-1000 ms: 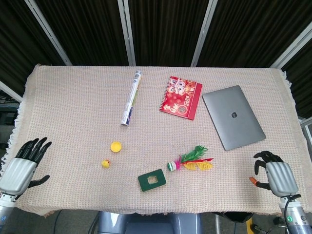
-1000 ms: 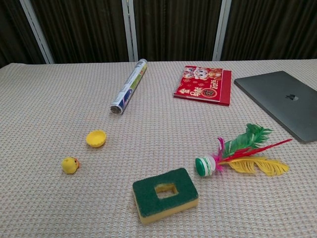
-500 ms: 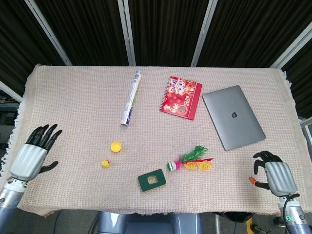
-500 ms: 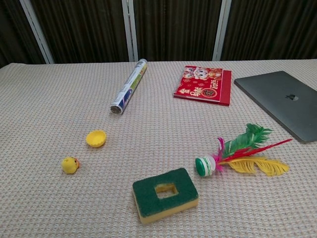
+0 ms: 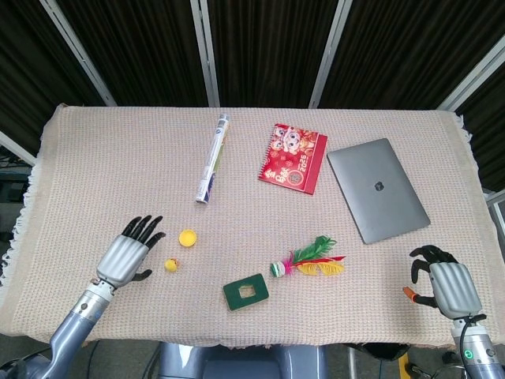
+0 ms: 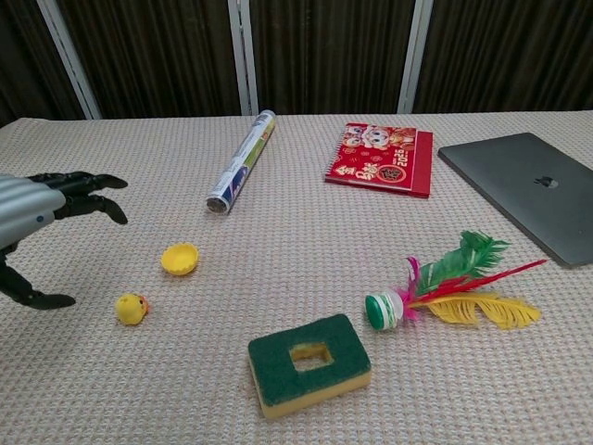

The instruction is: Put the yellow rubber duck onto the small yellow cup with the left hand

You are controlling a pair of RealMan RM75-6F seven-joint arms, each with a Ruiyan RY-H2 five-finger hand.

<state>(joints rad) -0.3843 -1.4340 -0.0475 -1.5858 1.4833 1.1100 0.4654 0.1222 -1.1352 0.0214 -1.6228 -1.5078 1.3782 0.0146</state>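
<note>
We see the left hand with fingers spread, holding nothing, hovering just left of the yellow rubber duck. The small yellow cup sits just beyond its fingertips. The right hand rests curled, empty.

Table cloth: coarse woven beige fabric, matt, fringed edges. Laptop: smooth matt grey metal. Calendar: glossy red printed paper, spiral-bound. Roll: shiny foil-like wrap. Sponge: rough green scouring top over yellow foam. Shuttlecock: soft feathers, plastic base. Duck and cup: smooth yellow rubber/plastic. Left hand: silver shell, black fingers.
</note>
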